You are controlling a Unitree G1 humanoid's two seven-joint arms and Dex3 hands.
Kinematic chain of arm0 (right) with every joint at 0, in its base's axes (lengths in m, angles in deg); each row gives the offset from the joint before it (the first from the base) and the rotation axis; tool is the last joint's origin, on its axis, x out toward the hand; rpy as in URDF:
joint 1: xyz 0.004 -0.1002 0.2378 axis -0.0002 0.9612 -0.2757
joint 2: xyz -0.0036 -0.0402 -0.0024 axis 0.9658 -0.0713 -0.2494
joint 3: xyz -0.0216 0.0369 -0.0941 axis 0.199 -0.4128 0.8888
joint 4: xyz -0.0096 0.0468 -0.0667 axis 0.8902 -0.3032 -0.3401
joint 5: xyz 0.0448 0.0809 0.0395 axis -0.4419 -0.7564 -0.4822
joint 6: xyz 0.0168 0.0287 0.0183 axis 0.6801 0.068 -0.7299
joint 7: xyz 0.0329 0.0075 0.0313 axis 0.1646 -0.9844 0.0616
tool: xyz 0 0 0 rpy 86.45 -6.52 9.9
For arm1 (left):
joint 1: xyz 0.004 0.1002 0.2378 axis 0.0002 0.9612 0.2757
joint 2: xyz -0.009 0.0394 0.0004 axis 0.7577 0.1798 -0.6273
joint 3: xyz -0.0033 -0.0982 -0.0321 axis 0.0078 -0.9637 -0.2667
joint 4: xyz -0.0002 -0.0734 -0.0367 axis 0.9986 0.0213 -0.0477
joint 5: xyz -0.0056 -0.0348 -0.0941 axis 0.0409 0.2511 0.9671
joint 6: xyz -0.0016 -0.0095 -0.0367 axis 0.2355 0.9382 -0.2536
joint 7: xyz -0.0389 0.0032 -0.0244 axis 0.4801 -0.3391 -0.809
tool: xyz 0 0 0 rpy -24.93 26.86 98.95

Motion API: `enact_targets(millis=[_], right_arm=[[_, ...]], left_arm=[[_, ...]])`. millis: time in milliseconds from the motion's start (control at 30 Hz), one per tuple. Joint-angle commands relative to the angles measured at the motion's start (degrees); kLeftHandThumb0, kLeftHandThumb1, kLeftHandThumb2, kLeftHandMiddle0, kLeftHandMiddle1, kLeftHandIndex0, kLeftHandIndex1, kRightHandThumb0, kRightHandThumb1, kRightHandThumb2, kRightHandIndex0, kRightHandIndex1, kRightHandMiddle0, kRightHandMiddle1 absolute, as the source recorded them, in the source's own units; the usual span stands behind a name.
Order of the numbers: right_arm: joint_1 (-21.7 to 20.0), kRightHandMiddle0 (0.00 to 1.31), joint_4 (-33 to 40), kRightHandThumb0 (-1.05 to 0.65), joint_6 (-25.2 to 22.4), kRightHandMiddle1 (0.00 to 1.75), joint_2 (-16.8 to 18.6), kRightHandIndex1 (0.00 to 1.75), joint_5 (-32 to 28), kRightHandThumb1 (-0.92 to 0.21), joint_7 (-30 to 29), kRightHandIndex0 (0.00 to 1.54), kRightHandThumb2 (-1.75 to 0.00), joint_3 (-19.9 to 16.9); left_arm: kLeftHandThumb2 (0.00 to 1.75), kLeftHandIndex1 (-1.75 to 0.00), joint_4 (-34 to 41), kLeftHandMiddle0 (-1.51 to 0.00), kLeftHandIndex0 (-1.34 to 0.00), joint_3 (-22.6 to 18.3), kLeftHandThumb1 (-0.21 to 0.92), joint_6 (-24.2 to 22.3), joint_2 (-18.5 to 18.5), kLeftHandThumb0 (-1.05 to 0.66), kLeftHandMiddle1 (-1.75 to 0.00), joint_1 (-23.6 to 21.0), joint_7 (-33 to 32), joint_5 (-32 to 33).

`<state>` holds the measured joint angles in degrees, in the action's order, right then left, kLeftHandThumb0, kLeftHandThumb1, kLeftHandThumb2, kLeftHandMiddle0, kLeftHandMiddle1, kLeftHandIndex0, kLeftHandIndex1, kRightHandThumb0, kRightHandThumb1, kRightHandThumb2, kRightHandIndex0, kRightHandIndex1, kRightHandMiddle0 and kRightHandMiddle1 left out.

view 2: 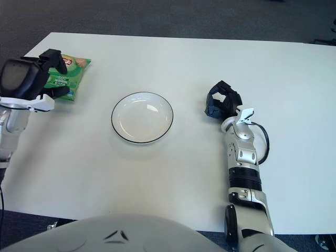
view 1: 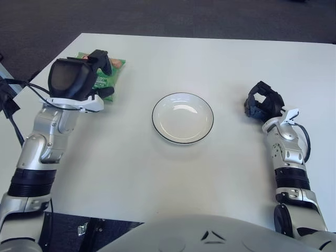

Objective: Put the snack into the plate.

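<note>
Left eye view: the left robot hand (view 1: 79,79) hangs over the green snack bag (view 1: 105,73) at the far left of the white bench (view 1: 173,173), its dark palm covering most of the packet. Its fingers (view 1: 100,56) are apart and reach down toward the bag, but whether they touch it cannot be told here. The bag lies flat on the bench, well apart from the white plate (view 1: 182,117) with a dark rim, which sits near the middle and holds nothing. The right robot hand (view 1: 262,102) shows to the right of the plate, fingers curled in on nothing.

Right eye view: the same left robot hand (view 2: 29,76) appears at the picture's left edge, above the near part of the snack bag (view 2: 71,73); the far end of the bag, with its printed label, shows beyond the fingers. The plate (view 2: 142,116) stands between the two hands, and the right robot hand (view 2: 223,102) is idle to its right.

The step in hand looks like the reach for the snack, with no grasp yet made. The next move would call for the fingers to close on the crinkly packet firmly enough to lift it, then a carry rightward to the plate.
</note>
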<state>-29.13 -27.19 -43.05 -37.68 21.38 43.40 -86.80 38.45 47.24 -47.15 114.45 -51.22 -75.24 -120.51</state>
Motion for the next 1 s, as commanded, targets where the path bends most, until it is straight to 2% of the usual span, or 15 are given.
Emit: enact_targets(millis=[0, 233, 633, 667, 700, 733, 767, 800, 833, 933, 967], right_arm=[[4.1, 0.61, -3.4, -0.48, -3.5, 1.75, 1.5, 1.75, 0.9, -0.32, 0.5, 1.31, -1.31, 1.4], [4.4, 0.61, -2.7, -0.48, -4.1, 1.75, 1.5, 1.75, 1.0, -0.33, 0.3, 1.31, -1.31, 1.5], [4.9, 0.6, -1.6, -0.48, -4.4, 1.75, 1.6, 1.75, 0.9, -0.33, 0.2, 1.3, -1.3, 1.8], [5.0, 0.6, -1.6, -0.48, -4.4, 1.75, 1.5, 1.75, 0.9, -0.33, 0.3, 1.3, -1.3, 1.9], [5.0, 0.6, -1.6, -0.48, -4.4, 1.75, 1.5, 1.75, 0.9, -0.33, 0.4, 1.3, -1.3, 1.9], [5.0, 0.6, -1.6, -0.48, -4.4, 1.75, 1.4, 1.75, 0.9, -0.33, 0.4, 1.3, -1.3, 1.9], [5.0, 0.6, -1.6, -0.48, -4.5, 1.75, 1.4, 1.75, 0.8, -0.33, 0.5, 1.3, -1.29, 1.9], [5.0, 0.6, -1.5, -0.48, -4.6, 1.75, 1.4, 1.75, 0.8, -0.34, 0.5, 1.3, -1.29, 1.9], [5.0, 0.6, -1.5, -0.48, -4.7, 1.75, 1.3, 1.75, 0.7, -0.34, 0.6, 1.3, -1.29, 1.9], [5.2, 0.6, -1.3, -0.48, -4.8, 1.75, 1.5, 1.75, 0.6, -0.34, 0.5, 1.3, -1.29, 1.9], [5.2, 0.6, -1.2, -0.48, -4.8, 1.75, 1.5, 1.75, 0.6, -0.34, 0.5, 1.3, -1.29, 2.0]], left_arm=[[1.17, -1.75, -0.8, -0.98, -0.52, -0.7, 0.43, -0.1, 2.0, -0.45, -1.75, -1.5, 0.7, -0.6], [1.1, -1.75, -3.1, -0.87, -0.48, -0.2, 0.49, 0.4, 3.2, -0.43, -1.75, -3.0, -0.5, -1.0], [1.09, -1.75, -3.1, -0.86, -0.47, -0.3, 0.5, 0.5, 3.4, -0.43, -1.75, -2.8, -0.7, -0.9], [1.09, -1.75, -8.6, -0.86, -0.47, 0.8, 0.5, 4.1, 7.5, -0.43, -1.75, -5.7, -1.8, -2.2], [0.98, -1.75, -12.8, -0.69, -0.42, 1.6, 0.58, 6.7, 10.6, -0.41, -1.71, -7.8, -2.6, -3.1], [0.81, -1.75, -15.7, -0.44, -0.33, 2.1, 0.7, 8.7, 12.7, -0.39, -1.66, -9.3, -3.2, -3.8], [0.75, -1.75, -21.7, -0.35, -0.3, 4.3, 0.75, 12.0, 16.1, -0.38, -1.64, -13.0, -5.1, -6.4], [0.73, -1.44, -26.6, -0.24, -0.19, 6.4, 0.8, 14.2, 18.4, -0.43, -1.3, -16.3, -6.6, -8.9], [0.74, -1.21, -30.1, -0.2, -0.12, 8.1, 0.82, 15.9, 20.0, -0.45, -1.01, -18.8, -7.7, -10.7], [0.76, -0.88, -37.6, -0.13, -0.04, 12.4, 0.82, 18.2, 22.2, -0.47, -0.58, -24.5, -10.0, -15.3], [0.76, -0.81, -39.4, -0.12, -0.03, 13.6, 0.81, 18.7, 22.5, -0.48, -0.49, -26.0, -10.6, -16.4]])
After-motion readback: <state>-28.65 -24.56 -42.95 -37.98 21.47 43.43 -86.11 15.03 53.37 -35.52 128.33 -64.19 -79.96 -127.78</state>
